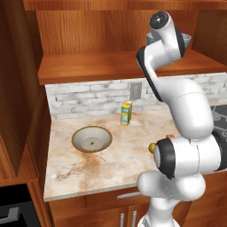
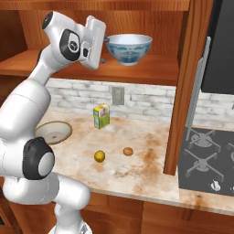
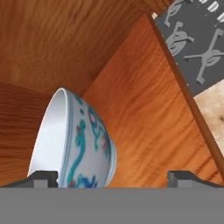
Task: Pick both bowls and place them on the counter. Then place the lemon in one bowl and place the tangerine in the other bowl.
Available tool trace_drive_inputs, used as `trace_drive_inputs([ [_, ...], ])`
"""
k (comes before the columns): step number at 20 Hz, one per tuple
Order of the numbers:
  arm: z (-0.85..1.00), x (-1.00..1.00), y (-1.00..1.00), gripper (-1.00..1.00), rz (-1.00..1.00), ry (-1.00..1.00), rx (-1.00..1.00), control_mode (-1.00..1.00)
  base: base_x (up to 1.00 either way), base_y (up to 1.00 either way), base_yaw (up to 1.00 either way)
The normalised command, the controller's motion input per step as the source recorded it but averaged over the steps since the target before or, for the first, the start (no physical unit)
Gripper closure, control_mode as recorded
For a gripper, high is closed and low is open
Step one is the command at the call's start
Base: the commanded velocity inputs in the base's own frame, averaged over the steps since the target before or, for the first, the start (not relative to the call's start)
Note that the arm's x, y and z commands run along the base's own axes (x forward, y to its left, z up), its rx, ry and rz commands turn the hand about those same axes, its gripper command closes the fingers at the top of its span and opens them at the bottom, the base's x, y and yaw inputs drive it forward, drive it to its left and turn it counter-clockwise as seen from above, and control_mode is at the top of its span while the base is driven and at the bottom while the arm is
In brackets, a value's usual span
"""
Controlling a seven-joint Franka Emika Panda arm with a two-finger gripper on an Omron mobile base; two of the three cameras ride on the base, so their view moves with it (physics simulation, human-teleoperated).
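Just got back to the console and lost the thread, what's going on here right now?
The arm is reaching up to the wooden shelf, where the white bowl with blue pattern stands. The gripper is open, its fingertips either side of that bowl, nothing gripped yet. The tan-rimmed bowl already sits on the counter. The lemon and the tangerine lie loose on the counter, near a yellow-green carton, in neither bowl.
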Motion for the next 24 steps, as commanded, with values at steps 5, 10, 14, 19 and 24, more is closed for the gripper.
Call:
trace_drive_inputs([
  [5,-0.08,0.12,-0.05,-1.00,0.00,-0.02,0.00,-1.00,0.00,0.00,0.00],
  [10,0.00,0.31,-0.10,-1.00,0.00,0.00,0.00,-1.00,0.00,0.00,0.00],
  [14,0.00,0.40,-0.10,-1.00,0.00,0.00,0.02,-1.00,0.00,0.00,0.00],
  [19,-0.06,0.23,-0.02,-1.00,0.00,0.00,0.03,-1.00,0.00,0.00,0.00],
  [24,-0.01,0.29,-0.07,-1.00,0.00,0.00,0.03,-1.00,0.00,0.00,0.00],
])
